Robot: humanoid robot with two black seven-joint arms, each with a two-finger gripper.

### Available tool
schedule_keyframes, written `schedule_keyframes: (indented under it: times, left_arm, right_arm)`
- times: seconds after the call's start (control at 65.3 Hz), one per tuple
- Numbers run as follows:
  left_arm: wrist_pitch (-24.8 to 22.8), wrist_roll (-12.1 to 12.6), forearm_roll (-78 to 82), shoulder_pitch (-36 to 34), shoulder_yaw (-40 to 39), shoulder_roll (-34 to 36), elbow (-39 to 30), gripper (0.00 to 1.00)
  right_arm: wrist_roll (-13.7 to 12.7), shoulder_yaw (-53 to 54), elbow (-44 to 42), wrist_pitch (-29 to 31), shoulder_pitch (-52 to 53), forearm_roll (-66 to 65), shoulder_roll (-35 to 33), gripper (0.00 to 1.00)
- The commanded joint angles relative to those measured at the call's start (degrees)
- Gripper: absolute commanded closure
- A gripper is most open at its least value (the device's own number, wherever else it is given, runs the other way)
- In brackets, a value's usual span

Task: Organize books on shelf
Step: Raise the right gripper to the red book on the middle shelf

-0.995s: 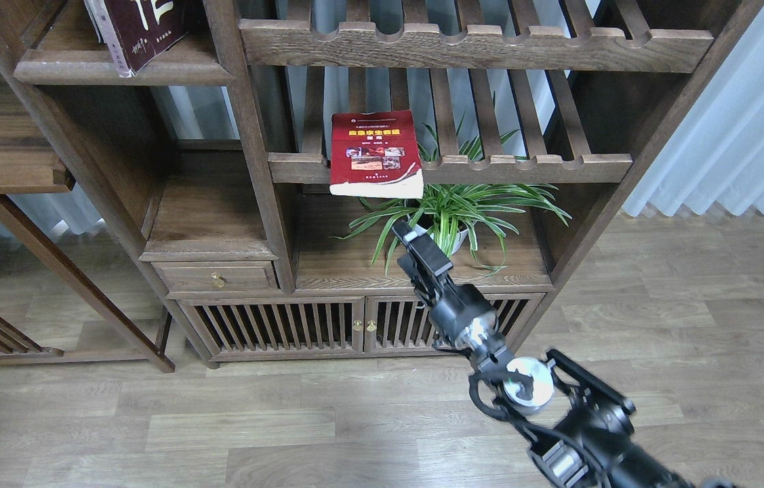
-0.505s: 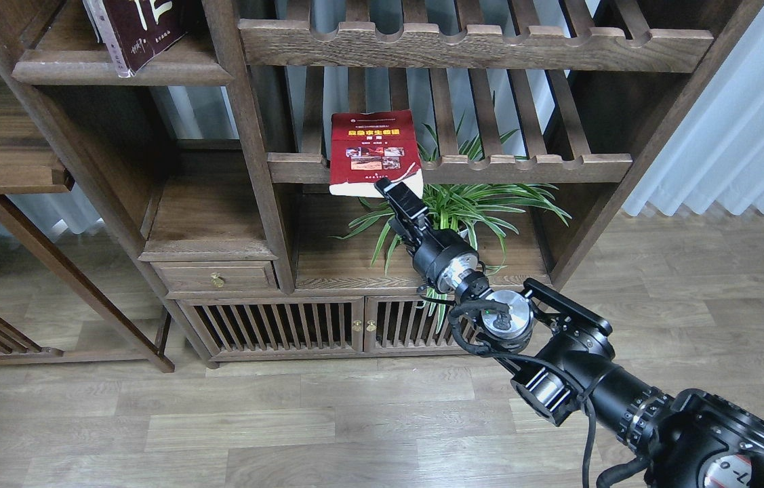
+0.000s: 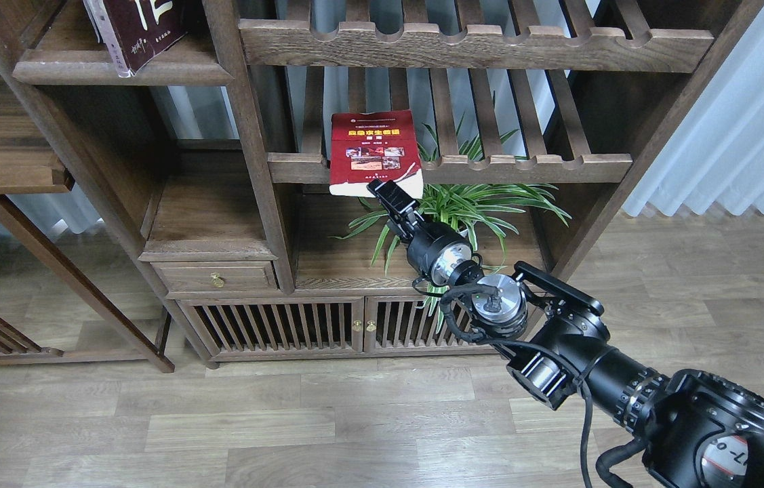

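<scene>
A red book (image 3: 373, 150) with a yellow title and small photos lies flat on a slatted rack (image 3: 524, 167), its near edge hanging over the front rail. My right gripper (image 3: 387, 192) reaches in from the lower right and its tip is at the book's near edge; its fingers look like one dark block from here. A dark maroon book (image 3: 141, 27) with white characters leans on the solid plank shelf (image 3: 178, 68) at the upper left, cut off by the top of the view. My left gripper is out of view.
A green potted plant (image 3: 463, 210) stands on the cabinet top just below the red book, behind my arm. A second slatted rack (image 3: 476, 44) spans above. The cabinet has a small drawer (image 3: 217, 276) and slatted doors (image 3: 280, 325). White curtain at right.
My right arm has stretched forward and to the left, bringing the gripper from in front of the plant to the red book's near edge. The books have not moved.
</scene>
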Motion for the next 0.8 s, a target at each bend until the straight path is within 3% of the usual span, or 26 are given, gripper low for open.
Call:
schedule_keyframes:
  times: [0.0, 0.781]
  left_arm:
    - [0.0, 0.0, -0.1, -0.1, 0.0, 0.0, -0.1, 0.00]
    - [0.0, 0.7, -0.1, -0.4, -3.3, -0.1, -1.0, 0.00]
  right_arm:
    - [0.0, 0.0, -0.9, -1.1, 1.1, 0.1, 0.0, 0.06]
    - [0.0, -0.8, -2.3, -6.0, 2.6, 0.1, 0.0, 0.15]
